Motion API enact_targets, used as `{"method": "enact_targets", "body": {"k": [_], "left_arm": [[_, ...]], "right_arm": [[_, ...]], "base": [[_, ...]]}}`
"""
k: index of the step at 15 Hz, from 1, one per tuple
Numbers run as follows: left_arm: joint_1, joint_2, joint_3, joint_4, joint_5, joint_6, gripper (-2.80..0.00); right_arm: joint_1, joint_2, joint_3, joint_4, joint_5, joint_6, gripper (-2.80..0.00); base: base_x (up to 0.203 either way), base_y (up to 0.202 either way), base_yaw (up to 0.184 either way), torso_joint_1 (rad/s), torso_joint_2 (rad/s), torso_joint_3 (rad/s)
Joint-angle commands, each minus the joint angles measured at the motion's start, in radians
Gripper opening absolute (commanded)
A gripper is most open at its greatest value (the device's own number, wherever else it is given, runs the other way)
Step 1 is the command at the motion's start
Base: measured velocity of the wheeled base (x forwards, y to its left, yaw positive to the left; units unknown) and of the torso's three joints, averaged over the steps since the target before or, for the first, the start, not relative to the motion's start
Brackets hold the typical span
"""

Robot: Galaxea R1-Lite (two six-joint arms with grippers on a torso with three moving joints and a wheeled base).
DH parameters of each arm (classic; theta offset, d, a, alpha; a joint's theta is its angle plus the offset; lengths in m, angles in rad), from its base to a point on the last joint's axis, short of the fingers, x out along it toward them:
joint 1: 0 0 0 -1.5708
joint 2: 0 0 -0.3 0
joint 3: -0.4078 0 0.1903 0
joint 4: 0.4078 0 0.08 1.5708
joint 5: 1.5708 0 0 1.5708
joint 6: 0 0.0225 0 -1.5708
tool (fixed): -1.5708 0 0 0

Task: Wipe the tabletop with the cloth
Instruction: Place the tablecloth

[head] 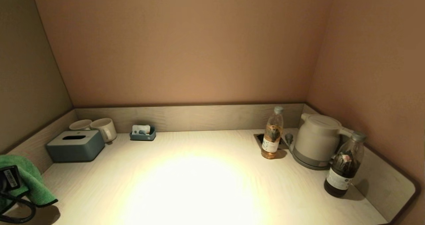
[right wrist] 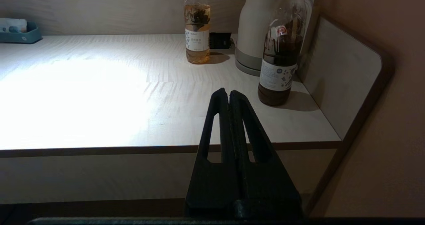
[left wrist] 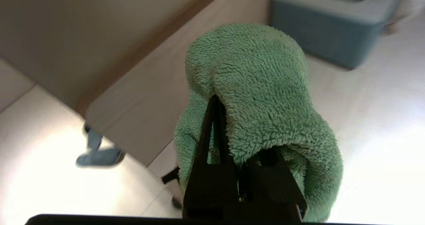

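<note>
A fluffy green cloth [head: 30,181] hangs over my left gripper [head: 10,180] at the near left edge of the pale wooden tabletop [head: 206,185]. It is held above the surface. In the left wrist view the cloth [left wrist: 259,95] drapes over the black fingers [left wrist: 212,142], and the left gripper [left wrist: 222,115] is shut on it, with its tips hidden under the pile. My right gripper [right wrist: 229,92] is shut and empty, raised in front of the table's front edge near the right corner. It is out of the head view.
A blue-grey tissue box [head: 74,147] and two mugs [head: 104,128] stand at the back left, with a small blue tray [head: 143,133] beside them. A light tea bottle [head: 272,135], a white kettle [head: 315,140] and a dark bottle [head: 343,167] stand at the right. Low walls border three sides.
</note>
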Motion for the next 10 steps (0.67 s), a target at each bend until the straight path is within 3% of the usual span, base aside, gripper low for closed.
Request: {"method": "enact_targets", "body": {"k": [1,5,10], "left_arm": [[0.077,0.15,-0.004,-0.01,0.003,-0.016,-2.8],[0.119,0.261,-0.033,-0.017,0.003,-0.061,-2.8],[0.119,0.362,-0.072,-0.091,0.003,-0.059,-2.8]], "right_arm": [[0.001,0.001,0.0,0.0,0.0,0.0,-2.8],[0.001,0.001,0.0,0.0,0.0,-0.001,-2.8],[0.001,0.001,0.0,0.0,0.0,0.0,-2.8]], "base": [[0.0,0.0,0.0,0.0,0.0,0.0],[0.0,0.0,0.0,0.0,0.0,0.0],[0.0,0.0,0.0,0.0,0.0,0.0]]}}
